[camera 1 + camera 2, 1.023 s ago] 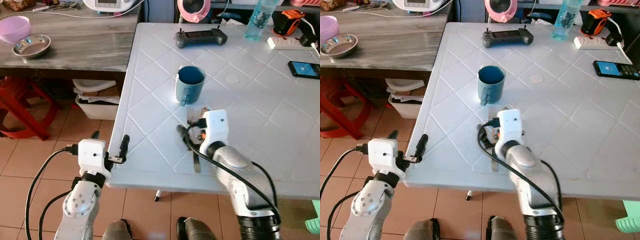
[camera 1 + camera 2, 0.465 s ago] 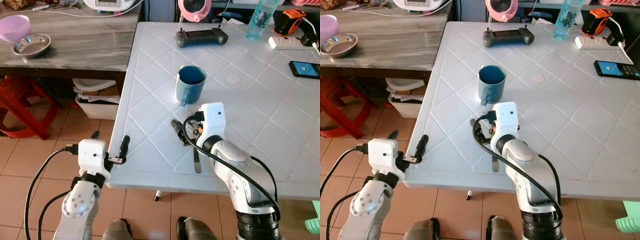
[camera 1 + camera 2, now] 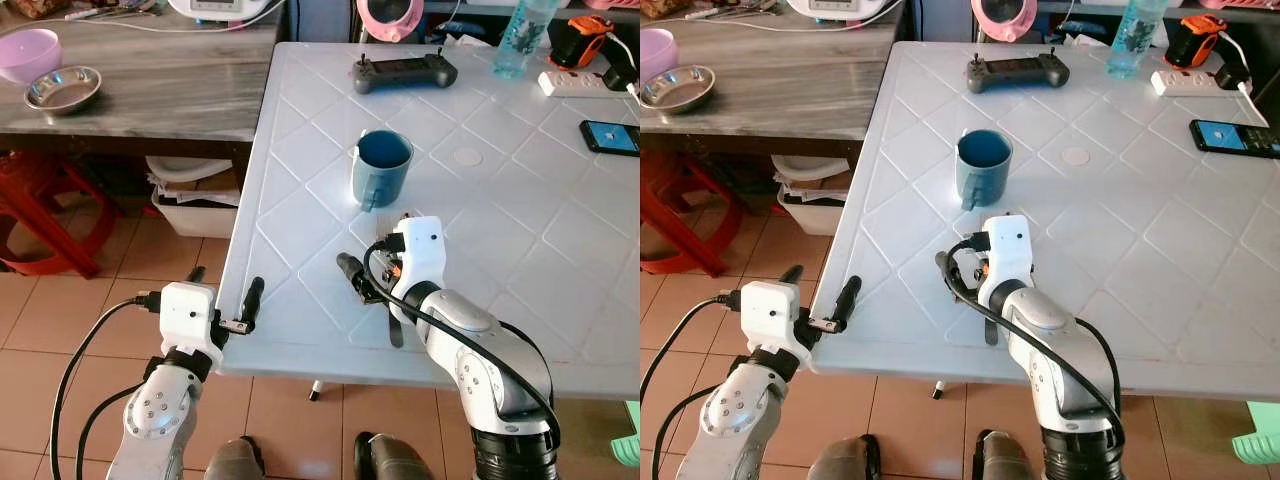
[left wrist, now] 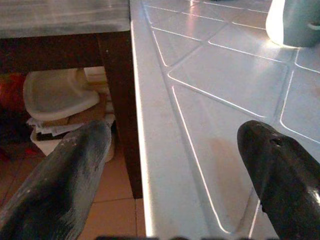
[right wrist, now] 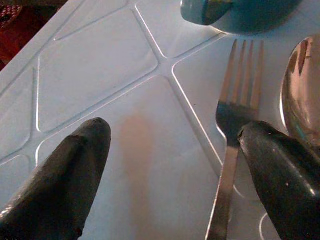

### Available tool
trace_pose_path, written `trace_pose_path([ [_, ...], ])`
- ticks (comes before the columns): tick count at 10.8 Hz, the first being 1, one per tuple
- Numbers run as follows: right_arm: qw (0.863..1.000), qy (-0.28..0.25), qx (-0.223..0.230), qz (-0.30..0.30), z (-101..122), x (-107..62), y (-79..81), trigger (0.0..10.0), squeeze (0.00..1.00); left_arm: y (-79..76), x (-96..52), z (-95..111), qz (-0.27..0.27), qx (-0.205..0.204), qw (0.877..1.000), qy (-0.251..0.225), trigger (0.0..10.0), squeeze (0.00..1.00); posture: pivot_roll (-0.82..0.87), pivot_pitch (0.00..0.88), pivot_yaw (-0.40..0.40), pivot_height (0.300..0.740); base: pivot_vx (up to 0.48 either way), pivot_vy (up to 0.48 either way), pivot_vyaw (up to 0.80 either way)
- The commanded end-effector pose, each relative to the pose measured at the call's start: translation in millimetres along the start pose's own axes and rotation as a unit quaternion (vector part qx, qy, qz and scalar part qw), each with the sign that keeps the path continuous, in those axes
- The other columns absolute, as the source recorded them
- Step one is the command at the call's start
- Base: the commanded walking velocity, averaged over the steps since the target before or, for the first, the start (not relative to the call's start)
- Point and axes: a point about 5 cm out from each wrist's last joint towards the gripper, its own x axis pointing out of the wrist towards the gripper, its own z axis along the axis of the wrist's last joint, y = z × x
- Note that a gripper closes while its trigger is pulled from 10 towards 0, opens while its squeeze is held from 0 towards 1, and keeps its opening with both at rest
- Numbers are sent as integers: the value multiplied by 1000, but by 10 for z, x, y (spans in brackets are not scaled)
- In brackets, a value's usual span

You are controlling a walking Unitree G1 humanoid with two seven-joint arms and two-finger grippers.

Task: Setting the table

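Right wrist view shows the right gripper with its fingers spread wide and holding nothing, low over the white table; a fork lies flat by one finger with a spoon alongside, both just before the blue mug, apparently a place setting. The left gripper hangs open and empty at the table's left edge, over a tiled floor, probably waiting.

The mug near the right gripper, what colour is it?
The mug is blue, a muted teal blue inside and out; the left eye view shows it best.
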Motion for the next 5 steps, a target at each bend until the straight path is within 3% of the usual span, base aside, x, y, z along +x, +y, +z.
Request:
trace_pose_path([
  [1, 998, 54, 9, -18, -214, 28, -71, 0, 0, -16, -24, 7, -11, 2, 1000, 3, 10000, 0, 51, 193, 19, 740, 0, 0, 0],
  [3, 994, 93, -9, -64, -343, 33, -257, 0, 0, -68, -51, 21, -55, 10, 998, 2, 10000, 0, 53, 201, 13, 740, 0, 0, 0],
  [5, 994, 85, -13, -61, -335, 49, -250, 10000, 0, -54, -51, 15, -53, 7, 999, 3, 10000, 0, 52, 202, 13, 740, 0, 0, 0],
])
